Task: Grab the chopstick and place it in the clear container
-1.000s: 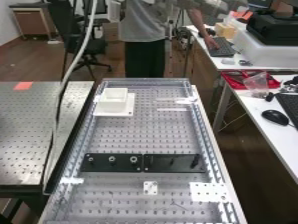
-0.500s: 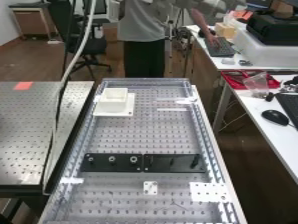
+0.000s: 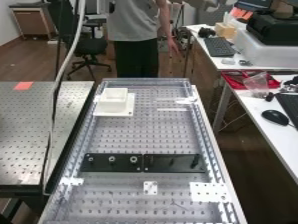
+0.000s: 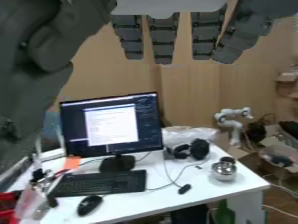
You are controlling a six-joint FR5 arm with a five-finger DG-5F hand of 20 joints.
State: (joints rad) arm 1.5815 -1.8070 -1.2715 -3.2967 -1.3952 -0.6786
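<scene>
My hand [image 4: 163,37] hangs into the wrist view with its fingers straight and apart, the thumb at one side, and nothing between them. In the high view a small pale, square-rimmed container [image 3: 114,99] stands on a white plate at the bench's far left. To its right, near the far right rail, lies a thin pale strip [image 3: 171,109]; whether it is the chopstick I cannot tell. Another pale piece [image 3: 187,100] lies just beyond it by the rail.
Black fixture blocks [image 3: 142,162] span the bench [image 3: 146,135] crosswise. White plates [image 3: 209,192] lie nearer. A cable [image 3: 62,90] hangs at the left. Beside the bench, a desk [image 4: 193,187] bears a monitor [image 4: 112,125], keyboard, mouse, headphones and a metal bowl [image 4: 224,170].
In the high view the hanging cable's upper part has shifted slightly left. The container and the pale strip have stayed where they were.
</scene>
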